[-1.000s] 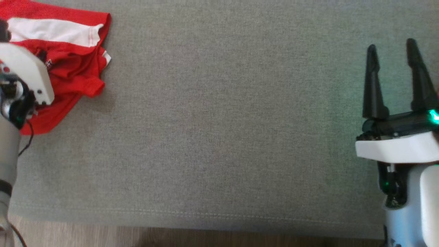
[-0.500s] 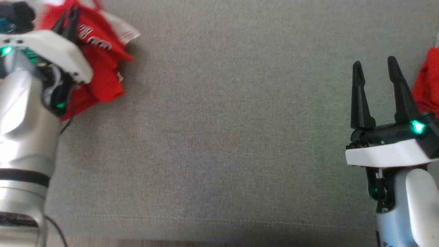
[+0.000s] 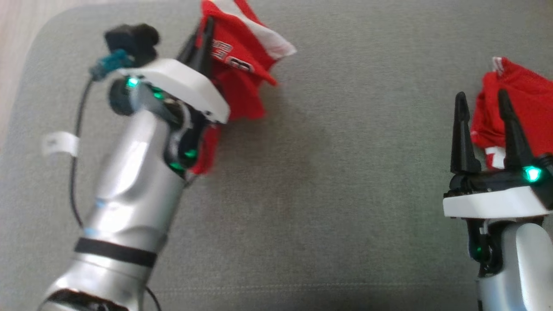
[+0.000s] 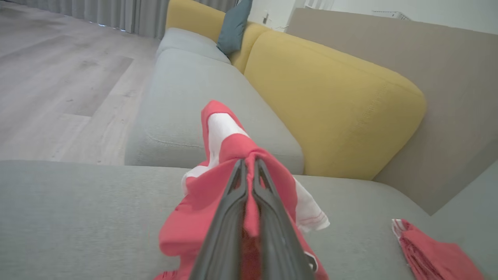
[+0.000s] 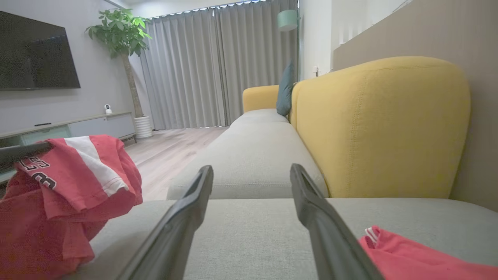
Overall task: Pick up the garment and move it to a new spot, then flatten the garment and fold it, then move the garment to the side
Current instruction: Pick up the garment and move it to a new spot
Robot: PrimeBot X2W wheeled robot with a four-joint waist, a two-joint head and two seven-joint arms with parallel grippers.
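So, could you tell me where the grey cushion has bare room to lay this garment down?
The widest bare patch is the middle of the grey cushion, between the held garment in the left gripper and the second red garment. It is crowded at the right edge, around the open right gripper.

Forearms were silver; left forearm [image 3: 129, 190] wore a black band [image 3: 114, 252]. White wrist plates [image 3: 181, 84], green lights [image 3: 532, 174]. Long black tapered fingers [image 3: 463, 129] on left gripper [image 3: 206, 30] and right gripper [image 3: 481, 95]. Black cable [image 3: 74, 181] with white tag [image 3: 60, 144] ran to a teal plug [image 3: 108, 65].
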